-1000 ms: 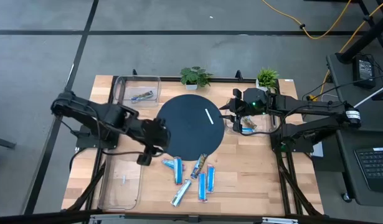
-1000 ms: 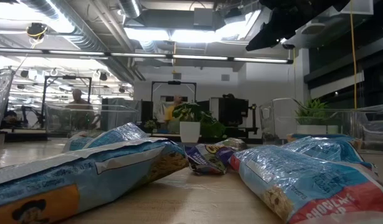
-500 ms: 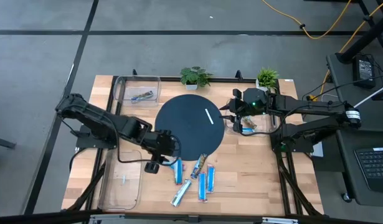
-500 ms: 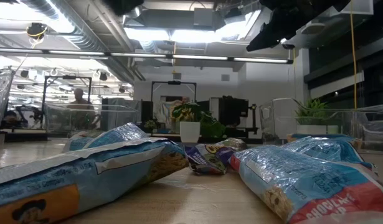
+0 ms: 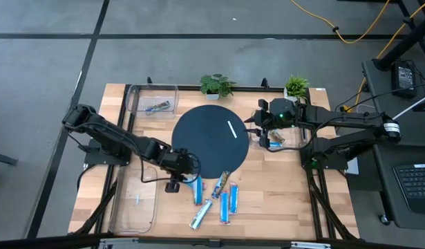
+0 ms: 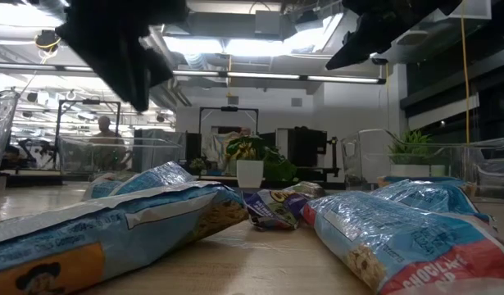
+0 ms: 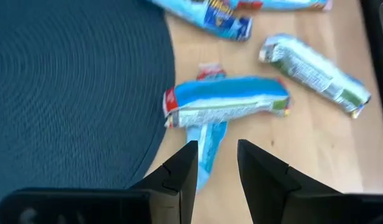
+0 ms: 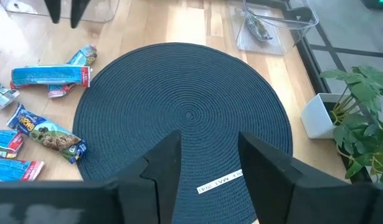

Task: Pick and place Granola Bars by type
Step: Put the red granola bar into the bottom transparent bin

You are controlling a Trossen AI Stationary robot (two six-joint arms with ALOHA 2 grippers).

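Bars loose on the table just off the mat edge; two blue ones crossed directly ahead of the left gripper, fingers apart and empty above them, a green-and-silver one off to one side. Right gripper well apart from the cluster, over a bin beside the mat, fingers apart with nothing between. One more bar in the far bin, distant from both.

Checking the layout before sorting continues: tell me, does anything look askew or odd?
Two blue granola bars lie crossed, one over the other, beside the dark round mat. A white strip sits on the mat.
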